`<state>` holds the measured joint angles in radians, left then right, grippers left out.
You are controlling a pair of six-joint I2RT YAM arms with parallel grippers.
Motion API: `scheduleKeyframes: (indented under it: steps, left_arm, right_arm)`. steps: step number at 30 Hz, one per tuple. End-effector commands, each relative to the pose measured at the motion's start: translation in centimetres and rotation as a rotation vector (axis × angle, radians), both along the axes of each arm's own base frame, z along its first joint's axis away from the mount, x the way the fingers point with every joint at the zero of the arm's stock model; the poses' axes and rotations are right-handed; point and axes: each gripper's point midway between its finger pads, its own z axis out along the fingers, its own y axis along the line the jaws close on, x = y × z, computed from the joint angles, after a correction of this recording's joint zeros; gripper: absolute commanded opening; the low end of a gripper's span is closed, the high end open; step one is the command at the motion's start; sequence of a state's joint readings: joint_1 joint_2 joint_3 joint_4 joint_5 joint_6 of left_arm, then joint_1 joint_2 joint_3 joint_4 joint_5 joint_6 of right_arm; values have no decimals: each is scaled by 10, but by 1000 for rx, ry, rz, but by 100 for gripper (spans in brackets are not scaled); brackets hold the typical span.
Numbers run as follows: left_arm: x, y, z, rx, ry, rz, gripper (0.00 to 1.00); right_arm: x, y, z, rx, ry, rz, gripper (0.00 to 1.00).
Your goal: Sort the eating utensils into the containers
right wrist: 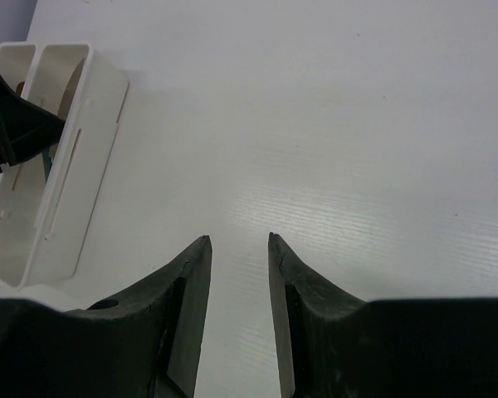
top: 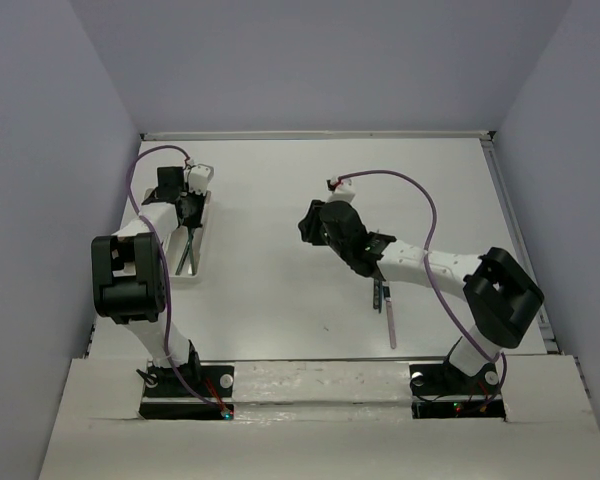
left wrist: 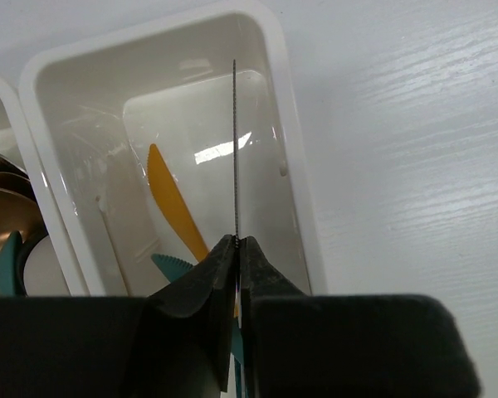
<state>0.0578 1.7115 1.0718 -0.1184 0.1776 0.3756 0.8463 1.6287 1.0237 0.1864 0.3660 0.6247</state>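
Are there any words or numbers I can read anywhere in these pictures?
None: no words, numbers or signs show on the white trays, the knife in the left pincer, or the table.

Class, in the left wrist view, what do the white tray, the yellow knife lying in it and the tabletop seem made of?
White tray: probably glossy moulded plastic; bright glare on its floor, rounded corners.
Yellow knife: plastic or coated metal, unclear; flat even colour, little shine.
Tabletop: white laminate or painted wood, matte; faint grain lines.
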Motion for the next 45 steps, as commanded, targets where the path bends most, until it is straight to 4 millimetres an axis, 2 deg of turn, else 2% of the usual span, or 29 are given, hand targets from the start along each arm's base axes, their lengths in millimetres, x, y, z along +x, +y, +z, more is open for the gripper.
scheduleKeyframes:
  steps: [1, 2, 4, 7, 10, 11, 13, 14, 15, 16, 17, 18, 19, 20, 22, 27, 28, 29, 30, 32, 36, 38, 45]
  left_arm:
    - [1, 0, 11, 0, -25, 8, 36]
    - [2, -1, 13, 0, -31, 6, 44]
    - [4, 0, 21, 1, -47, 6, 55]
    - [8, 1, 31, 13, -61, 5, 59]
    - [11, 0, 46, 7, -84, -1, 61]
    - [12, -1, 50, 4, -92, -6, 61]
    - [14, -3, 59, -1, -108, -11, 62]
    - [14, -3, 65, 0, -120, -13, 62]
    - [14, -3, 69, 0, -128, -15, 62]
    - [13, -3, 76, 4, -146, -21, 63]
    - [12, -2, 79, 7, -151, -21, 64]
    - [10, -3, 85, 9, -166, -25, 65]
    - [9, -3, 83, 11, -164, -27, 65]
    - [8, -1, 89, 11, -179, -23, 66]
    - [4, -1, 96, 12, -202, -22, 66]
    - [-7, 7, 107, 33, -234, -4, 70]
    - [-12, 10, 104, 44, -227, 0, 72]
    - [-15, 14, 110, 53, -243, 8, 72]
    - [-20, 21, 107, 61, -237, 21, 73]
    - [-26, 29, 115, 71, -259, 38, 75]
    - [-39, 46, 116, 53, -271, 64, 77]
    - [-48, 61, 113, 41, -271, 95, 77]
    - [-61, 82, 102, 41, -251, 123, 78]
  right_arm:
    - [5, -9, 18, 17, -43, -20, 40]
    - [4, -10, 17, 11, -39, -20, 40]
    - [5, -16, 17, -7, -36, -30, 40]
    - [7, -31, 17, -32, -20, -60, 42]
    - [8, -64, 2, -103, 67, -97, 42]
    - [5, -85, -15, -162, 143, -113, 43]
    - [-4, -106, -32, -223, 232, -127, 43]
    - [-22, -126, -49, -300, 326, -139, 43]
    - [-32, -137, -55, -342, 367, -158, 42]
    - [-54, -159, -64, -408, 443, -197, 42]
    - [-66, -169, -67, -430, 480, -205, 42]
    - [-78, -175, -69, -440, 515, -203, 42]
    - [-92, -180, -72, -457, 556, -190, 42]
    - [-116, -188, -77, -484, 645, -158, 43]
    - [-143, -199, -82, -523, 753, -152, 42]
    - [-180, -228, -101, -592, 868, -213, 43]
    - [-183, -228, -99, -566, 868, -232, 43]
    - [-184, -222, -98, -538, 875, -209, 43]
    - [-187, -220, -99, -523, 877, -192, 44]
    - [-185, -220, -102, -530, 873, -189, 45]
    - [-183, -218, -116, -568, 907, -183, 45]
    - [-179, -213, -125, -559, 906, -165, 45]
    - [-175, -200, -140, -525, 913, -119, 44]
